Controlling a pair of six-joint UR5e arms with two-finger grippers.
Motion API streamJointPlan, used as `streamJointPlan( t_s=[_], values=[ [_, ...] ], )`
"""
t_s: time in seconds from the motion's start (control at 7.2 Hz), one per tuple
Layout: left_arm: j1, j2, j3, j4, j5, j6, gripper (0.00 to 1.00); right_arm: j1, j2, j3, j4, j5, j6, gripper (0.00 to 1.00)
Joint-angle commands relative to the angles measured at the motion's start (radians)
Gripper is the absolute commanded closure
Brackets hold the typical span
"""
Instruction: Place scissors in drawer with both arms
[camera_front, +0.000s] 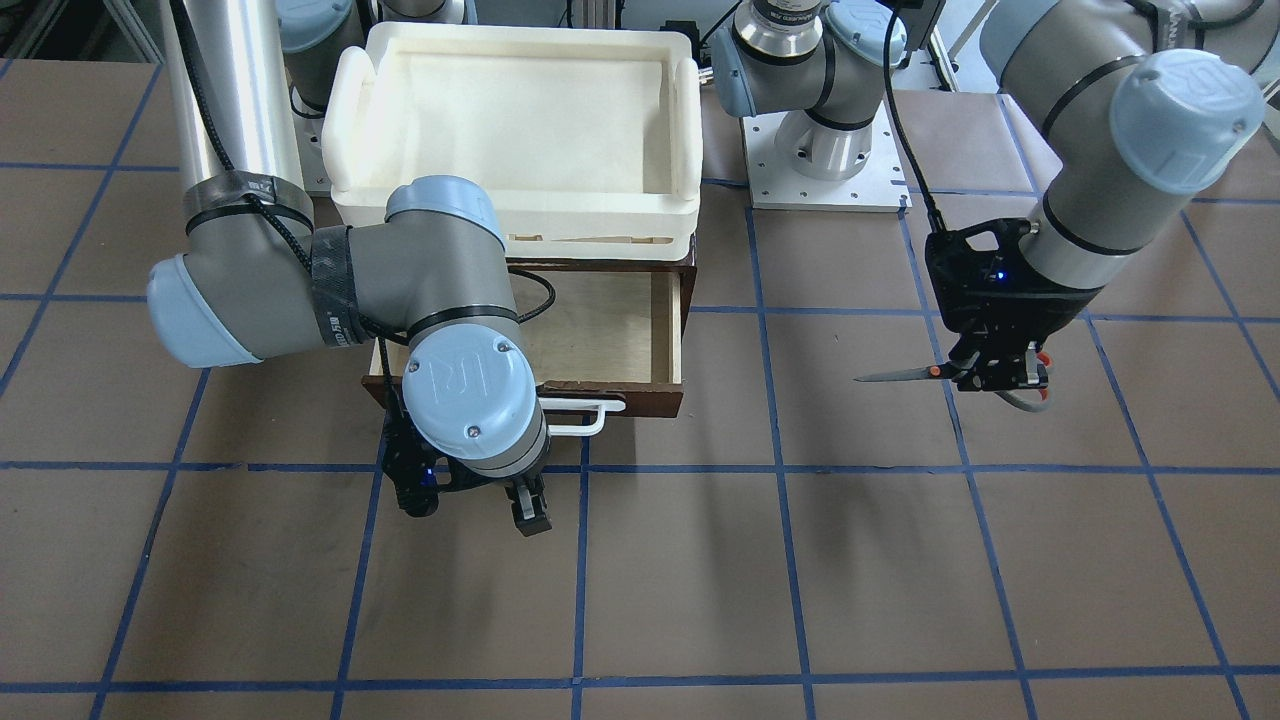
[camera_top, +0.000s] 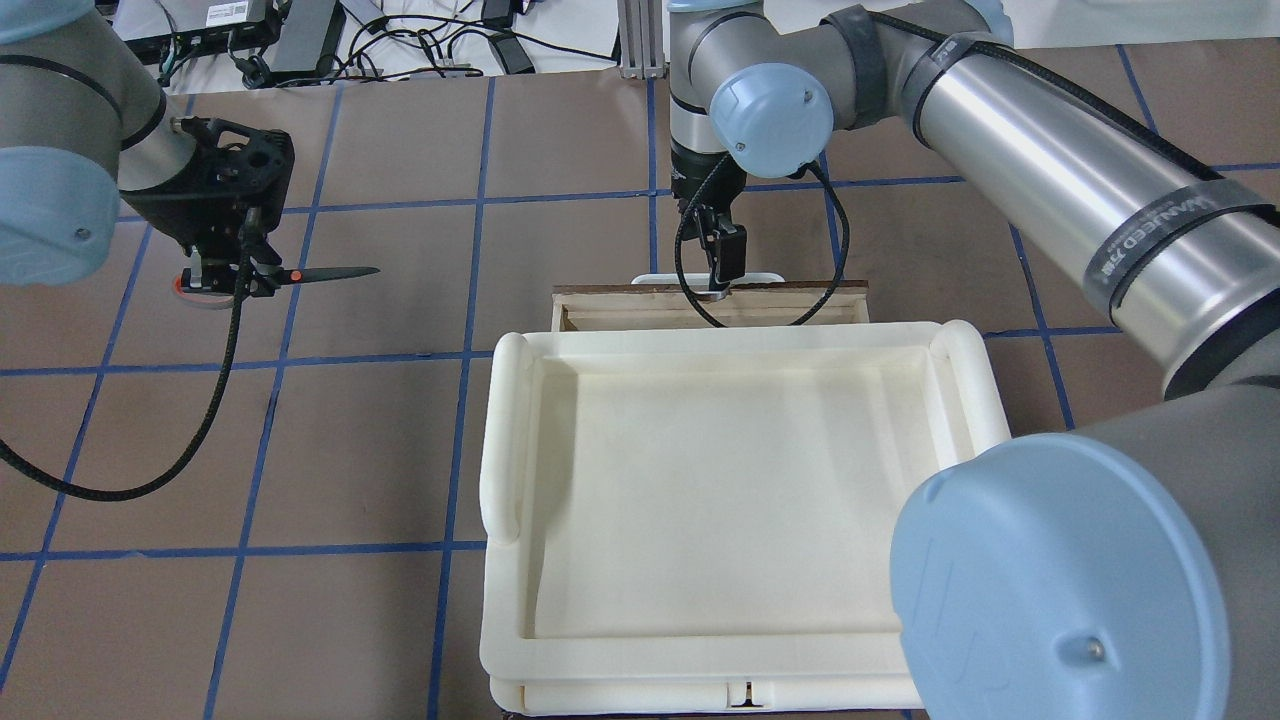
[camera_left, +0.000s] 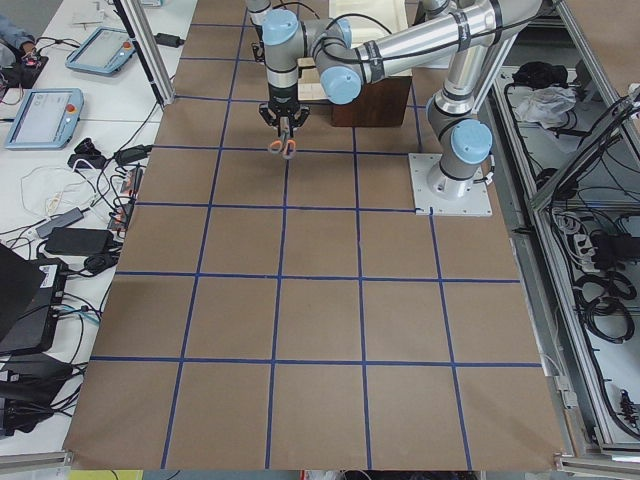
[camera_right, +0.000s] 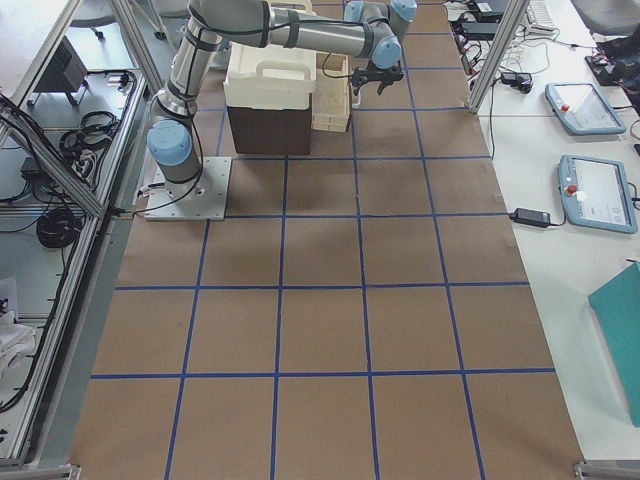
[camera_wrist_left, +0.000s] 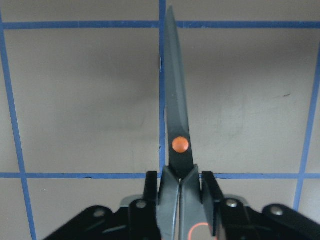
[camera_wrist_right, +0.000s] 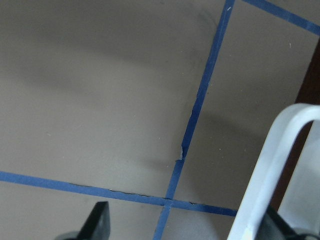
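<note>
The drawer (camera_front: 640, 402) stands pulled open at the centre of the front-facing view, its pale floor bare. It sits under the white tray (camera_front: 520, 215). The scissors (camera_front: 895, 375) are not in it. They are at the right of that view, well apart from the drawer, with the blades level and pointing towards it.

The left claw (camera_front: 1000, 378) pinches the scissors just behind the orange pivot, at the handle end. In the left wrist view both fingers (camera_wrist_left: 150, 192) press against the closed blades, and the shadows below suggest the scissors are off the bench (camera_front: 800, 560).

The right claw (camera_front: 475, 508) is spread, at the lower centre-left of the front-facing view, just in front of the white handle (camera_front: 590, 420). In the right wrist view the handle's bend shows at the lower right, beside one finger. I cannot tell whether they touch.

The step in hand looks like the carry: drawer open, scissors gripped, drop not yet made. Next, the left arm needs to move the scissors across until they are over the open interior. The blade tips must clear the drawer's side wall and the tray's overhang before the arm lowers and lets go. The right arm sits low over the left part of the drawer, so the right part is the freer target.

Count:
- one pair of scissors
- one drawer
- one handle
- one tray
- two arms
- two claws
</note>
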Motion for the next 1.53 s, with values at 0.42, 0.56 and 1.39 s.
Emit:
streamJointPlan(
  t_s=[0.42,0.56,1.39],
  values=[
    [-0.128,0.048,0.185,-0.245,-0.034,-0.253,1.00,0.000,0.021,-0.039,-0.002,0.000,-0.003,0.00],
    [-0.135,0.035,0.181,-0.245,-0.023,-0.246,1.00,-0.002,0.026,-0.044,-0.005,0.000,-0.014,0.00],
    [-0.182,0.104,0.182,-0.287,0.015,-0.192,1.00,-0.017,0.029,-0.051,-0.005,-0.006,-0.042,0.00]
  ],
)
